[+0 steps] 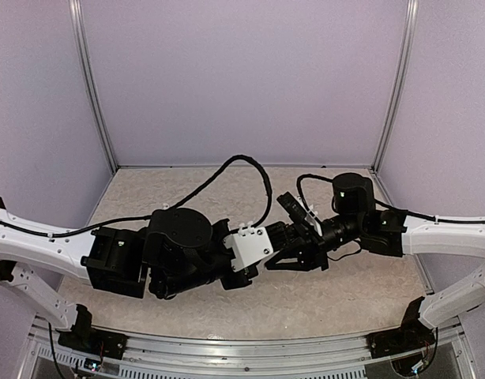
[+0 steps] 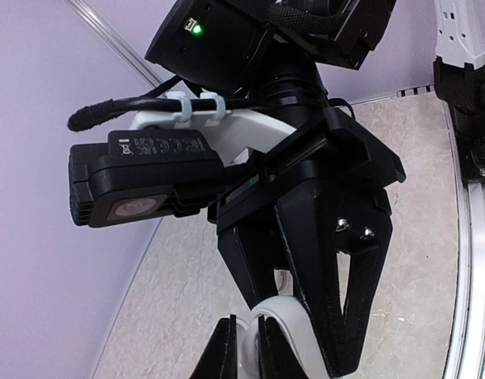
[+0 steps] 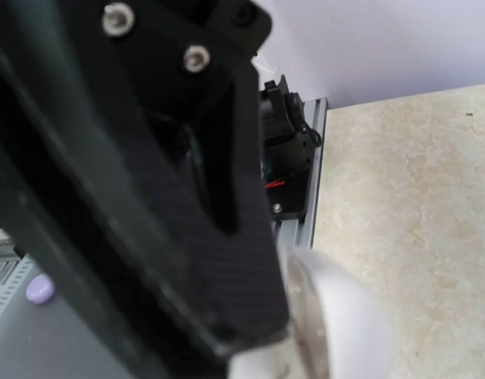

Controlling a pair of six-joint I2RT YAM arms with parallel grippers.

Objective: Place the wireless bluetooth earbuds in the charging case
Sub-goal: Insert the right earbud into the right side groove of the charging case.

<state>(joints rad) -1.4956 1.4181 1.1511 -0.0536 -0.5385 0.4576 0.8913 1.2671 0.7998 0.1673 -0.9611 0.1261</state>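
My right gripper hangs point-down above the table in the left wrist view, shut on the charging case, a rounded white shell pinched between its black fingers. Blurred and very close, the case also fills the bottom of the right wrist view, with a greyish seam running along it. My left gripper comes up from below until its tips touch the case. Its jaws stand a narrow slit apart with white showing in the slit. I cannot make out the earbuds. From above, both wrists meet mid-table and the left gripper hides the case.
The beige speckled table is walled in lilac on three sides. An aluminium rail with the arm bases runs along its near edge. A black cable loops over the back of the table.
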